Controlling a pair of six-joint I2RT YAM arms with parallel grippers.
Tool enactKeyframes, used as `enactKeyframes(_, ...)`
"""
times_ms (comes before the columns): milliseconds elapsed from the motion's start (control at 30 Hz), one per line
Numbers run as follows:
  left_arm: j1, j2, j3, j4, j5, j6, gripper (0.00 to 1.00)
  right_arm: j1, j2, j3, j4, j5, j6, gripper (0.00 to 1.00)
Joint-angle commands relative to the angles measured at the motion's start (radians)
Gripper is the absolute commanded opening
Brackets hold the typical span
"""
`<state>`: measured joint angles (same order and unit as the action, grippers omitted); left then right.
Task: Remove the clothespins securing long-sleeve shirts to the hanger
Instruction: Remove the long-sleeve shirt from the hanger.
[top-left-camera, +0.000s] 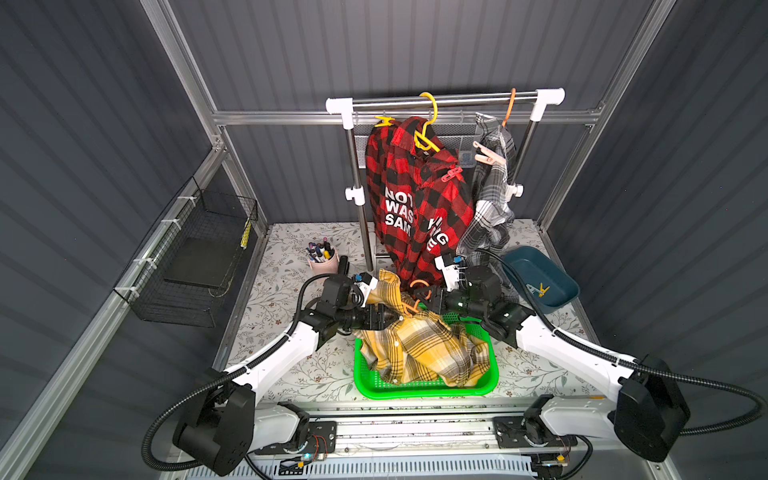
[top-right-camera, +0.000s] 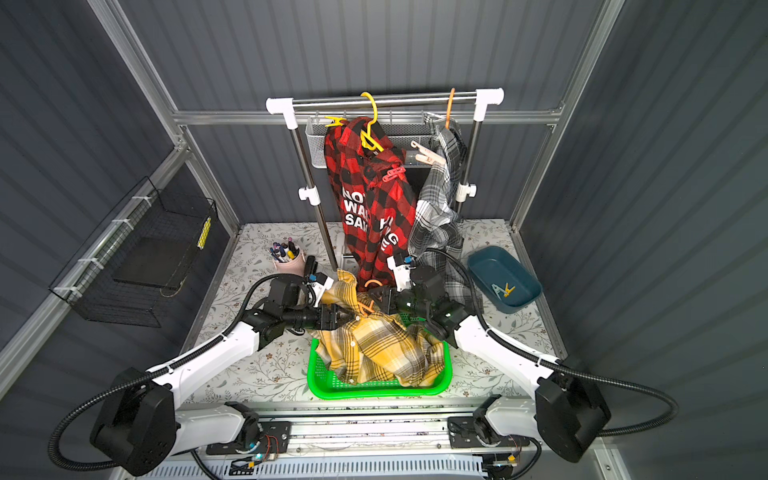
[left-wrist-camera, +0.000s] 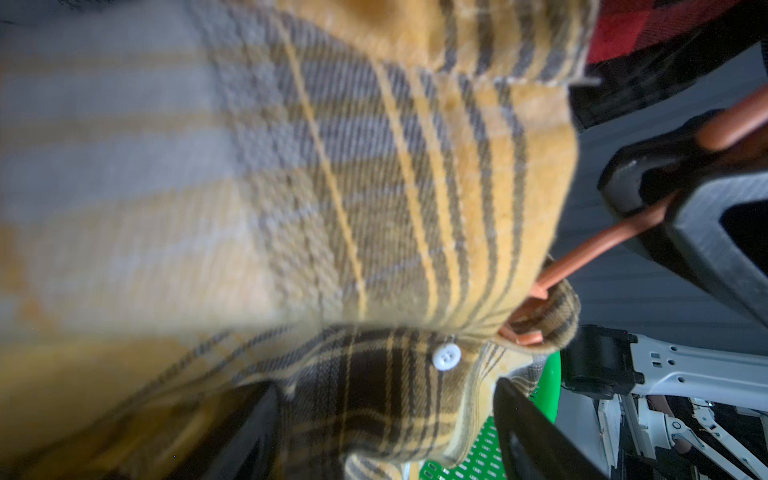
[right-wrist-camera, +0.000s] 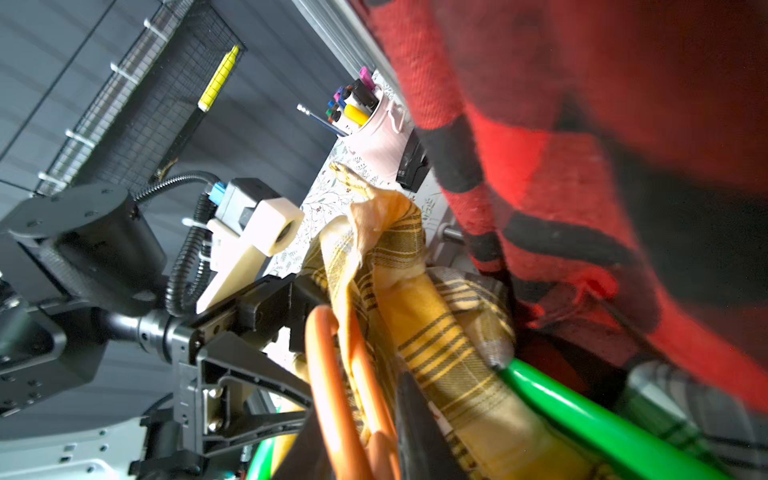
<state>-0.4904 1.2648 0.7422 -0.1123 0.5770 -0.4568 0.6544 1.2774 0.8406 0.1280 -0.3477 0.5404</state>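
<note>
Filling green basket (top-left-camera: 415, 392): yellow shirt (top-left-camera: 424, 345); right gripper (top-left-camera: 424, 298) clamps orange hanger (right-wrist-camera: 328, 374), left gripper (top-left-camera: 394, 318) spread.

Yellow shirt (left-wrist-camera: 104, 187) partly out of focus
</note>
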Motion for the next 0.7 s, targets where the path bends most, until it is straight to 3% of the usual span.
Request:
enactKeyframes(0, -0.007, -0.041, 0.066, -0.047, 0.005, 0.013, 0.81, 0.015, -0.007, 0.064, -0.059, 0.045, -0.116, 0.15)
enactKeyframes(200, -0.007, -0.146, 0.188, -0.125, -0.064, 0.033, 0.84, 0.027, -0.042, 0.102, -0.133, 0.091, -0.225, 0.00)
enactKeyframes(333, -0.006, -0.179, 0.270, -0.200, -0.189, 0.091, 0.88, 0.042, -0.083, 0.113, -0.165, 0.116, -0.308, 0.00)
enactKeyframes(667, -0.007, -0.002, 0.456, -0.344, -0.230, 0.195, 0.85, 0.091, -0.151, 0.165, -0.280, 0.121, -0.526, 0.00)
